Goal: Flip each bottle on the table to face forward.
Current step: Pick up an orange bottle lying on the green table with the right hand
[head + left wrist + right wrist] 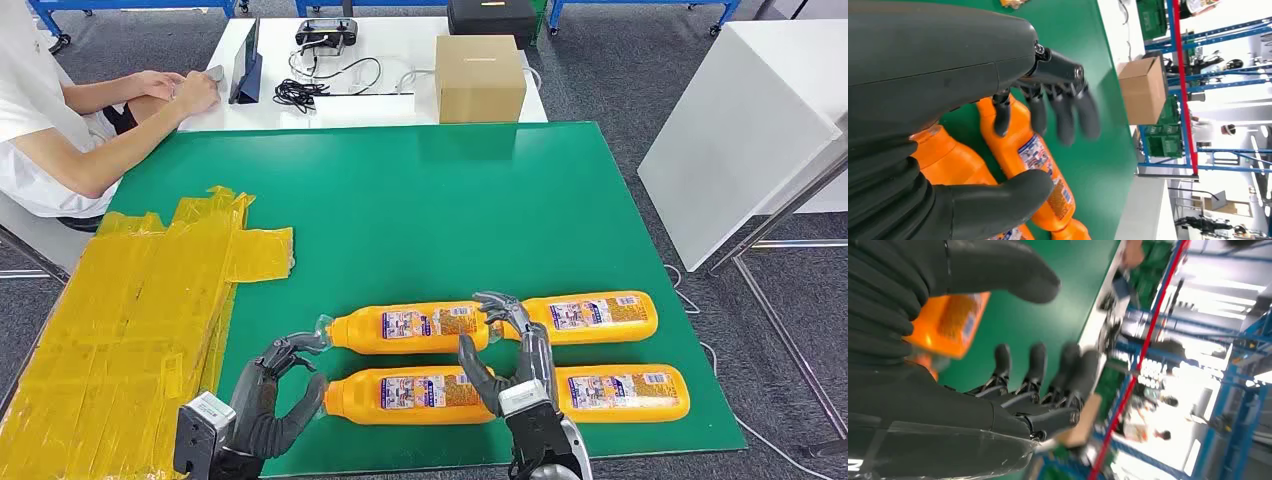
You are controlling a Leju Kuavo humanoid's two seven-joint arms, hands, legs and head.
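Bottles: you've got four orange bottles lying labels-up on the green table.
Left hand: spread, empty, beside their caps.
Right hand: spread, empty, hovering between them.

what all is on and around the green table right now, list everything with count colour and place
bottles: four, orange with labels, lying on their sides in two rows at the near edge of the green table
tape patch: one, yellow, covering the table's left part
cardboard box: one, brown, on the white table beyond the green one
tablet: one, dark, upright on the white table
controller and cables: black, on the white table
white cabinet: one, at the right
person: one, white shirt, seated at far left
left hand: dark grey, open beside the near-left bottle's neck
right hand: dark grey, open between the bottles
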